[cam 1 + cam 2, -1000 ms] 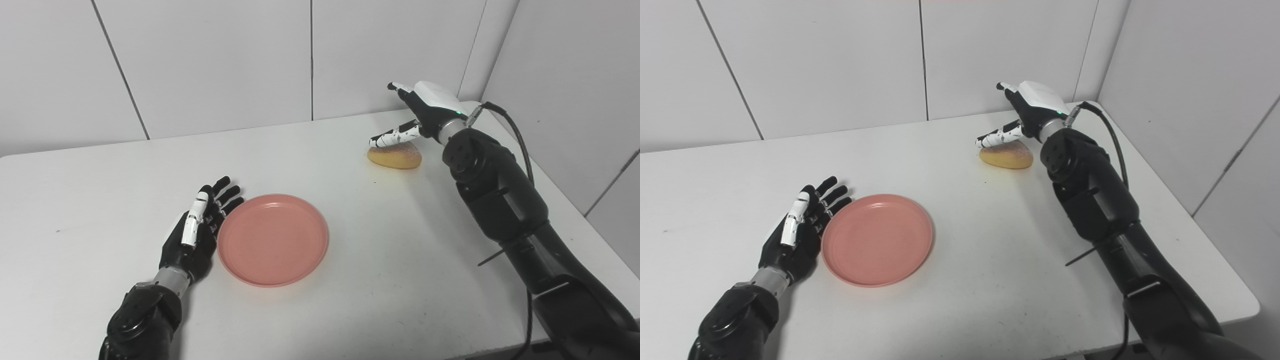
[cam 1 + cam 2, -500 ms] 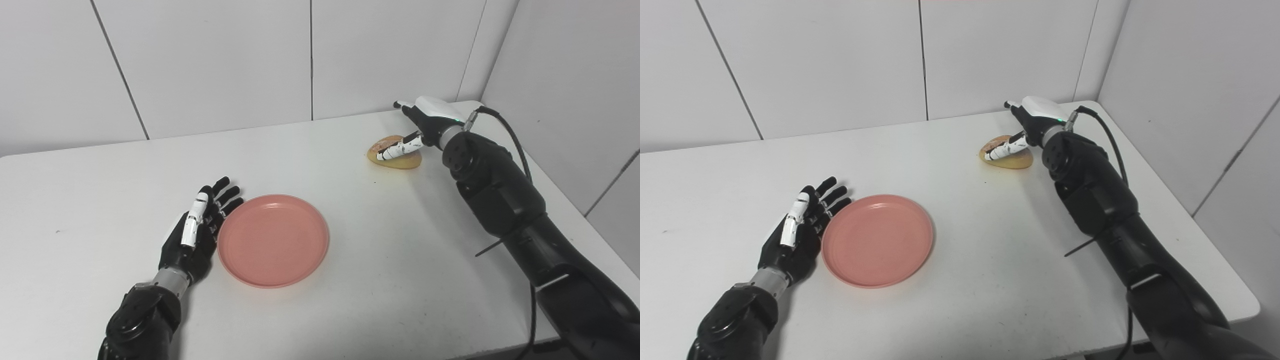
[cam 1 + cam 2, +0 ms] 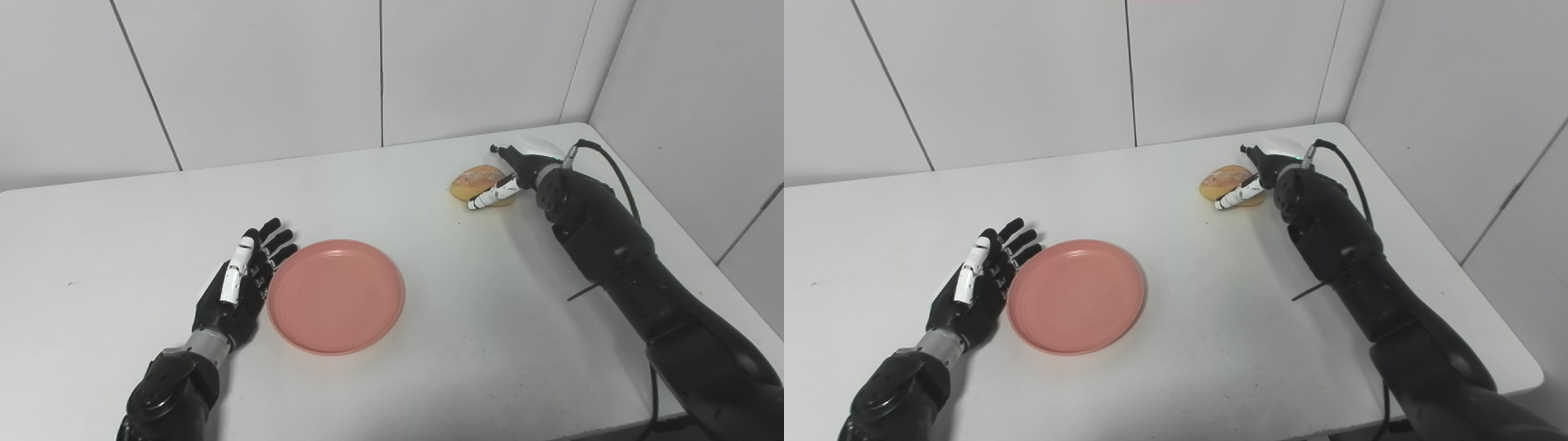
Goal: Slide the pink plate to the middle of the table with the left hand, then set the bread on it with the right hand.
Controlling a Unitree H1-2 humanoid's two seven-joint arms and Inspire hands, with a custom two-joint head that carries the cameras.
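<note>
The pink plate (image 3: 335, 296) lies flat near the middle of the white table (image 3: 429, 343). My left hand (image 3: 240, 282) rests open on the table, fingers apart, just left of the plate's rim. The bread (image 3: 476, 179), a golden bun, lies at the far right of the table. My right hand (image 3: 519, 171) is down at the bread's right side, open, with its thumb along the near side and fingers behind; it has no closed hold. The same scene shows in the right eye view: plate (image 3: 1075, 295), bread (image 3: 1224, 179), right hand (image 3: 1265, 171).
White panelled walls close the table at the back and right. A black cable (image 3: 615, 171) runs along my right forearm. The table's right edge (image 3: 692, 245) is close to the right arm.
My right hand has come down from above the bread to table level around its right side. The left hand and plate have stayed still.
</note>
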